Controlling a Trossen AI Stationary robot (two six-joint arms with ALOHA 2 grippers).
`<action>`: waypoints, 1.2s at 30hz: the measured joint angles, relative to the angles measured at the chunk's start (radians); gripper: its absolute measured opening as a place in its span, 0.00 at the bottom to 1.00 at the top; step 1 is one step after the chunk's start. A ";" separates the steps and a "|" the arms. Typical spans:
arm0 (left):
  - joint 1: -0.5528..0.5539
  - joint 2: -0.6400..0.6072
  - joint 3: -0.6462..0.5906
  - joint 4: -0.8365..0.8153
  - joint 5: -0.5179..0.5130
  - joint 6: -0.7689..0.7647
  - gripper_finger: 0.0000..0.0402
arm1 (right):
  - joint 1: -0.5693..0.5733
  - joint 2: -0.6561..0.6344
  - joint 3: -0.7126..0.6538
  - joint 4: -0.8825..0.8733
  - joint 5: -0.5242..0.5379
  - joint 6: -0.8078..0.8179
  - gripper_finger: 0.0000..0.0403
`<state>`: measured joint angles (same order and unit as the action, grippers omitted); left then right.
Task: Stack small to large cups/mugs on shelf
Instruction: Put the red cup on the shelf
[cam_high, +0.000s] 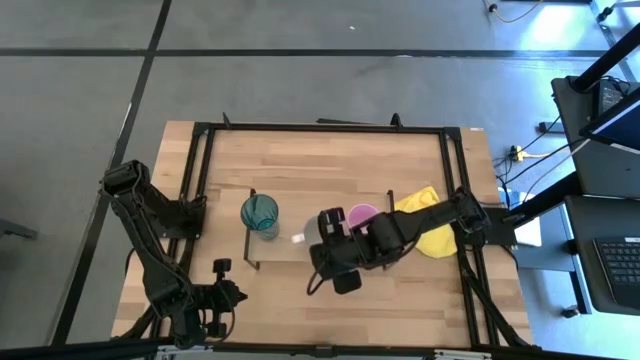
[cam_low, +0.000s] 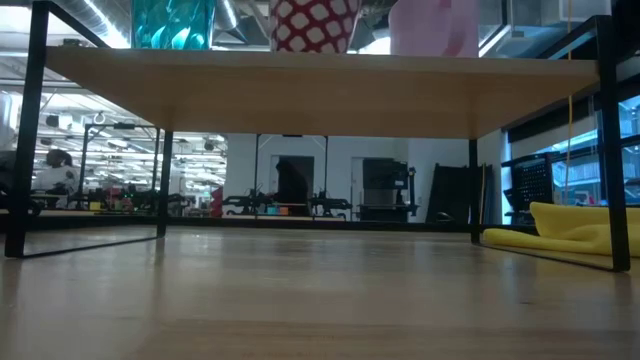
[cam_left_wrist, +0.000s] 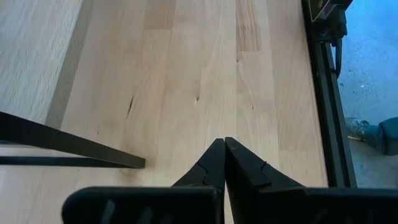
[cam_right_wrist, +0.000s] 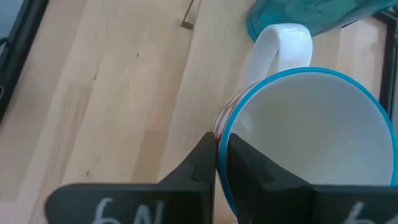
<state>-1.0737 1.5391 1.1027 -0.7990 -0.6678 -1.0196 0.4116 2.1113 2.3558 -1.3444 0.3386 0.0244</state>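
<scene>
A white handled mug (cam_right_wrist: 311, 130) with a blue rim and a red-and-white patterned outside (cam_low: 313, 25) stands on the light-wood shelf (cam_low: 300, 95), between the teal tumbler (cam_high: 260, 213) and the pink mug (cam_high: 362, 215), which both stand on the shelf too. My right gripper (cam_right_wrist: 217, 158) is shut on the white mug and covers most of it in the high view (cam_high: 325, 235). My left gripper (cam_left_wrist: 224, 149) is shut and empty, low over the table near its front left (cam_high: 225, 295). My right gripper pinches the white mug's rim (cam_right_wrist: 219, 134) beside the handle, one finger inside the mug and one outside. The fingers come from above, slanting from the table's right side. The mug is upright, with its base at the shelf board (cam_low: 313, 48).
A yellow cloth (cam_high: 425, 225) lies on the table by the shelf's right end, also in the low view (cam_low: 570, 230). The shelf's thin black legs (cam_left_wrist: 62, 146) stand on the tabletop. A black frame (cam_high: 320, 128) runs around the table.
</scene>
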 joint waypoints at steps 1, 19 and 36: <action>0.000 0.000 0.000 0.000 0.000 0.000 0.01 | -0.002 0.000 0.000 0.001 -0.001 -0.003 0.08; 0.014 0.000 0.000 0.000 -0.001 -0.027 0.00 | -0.043 0.000 0.000 -0.033 -0.087 -0.030 0.08; 0.021 0.000 0.000 0.000 -0.003 -0.028 0.01 | -0.052 -0.001 0.000 -0.040 -0.013 -0.082 0.08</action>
<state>-1.0527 1.5391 1.1027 -0.7990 -0.6708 -1.0473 0.3598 2.1105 2.3558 -1.3847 0.3255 -0.0580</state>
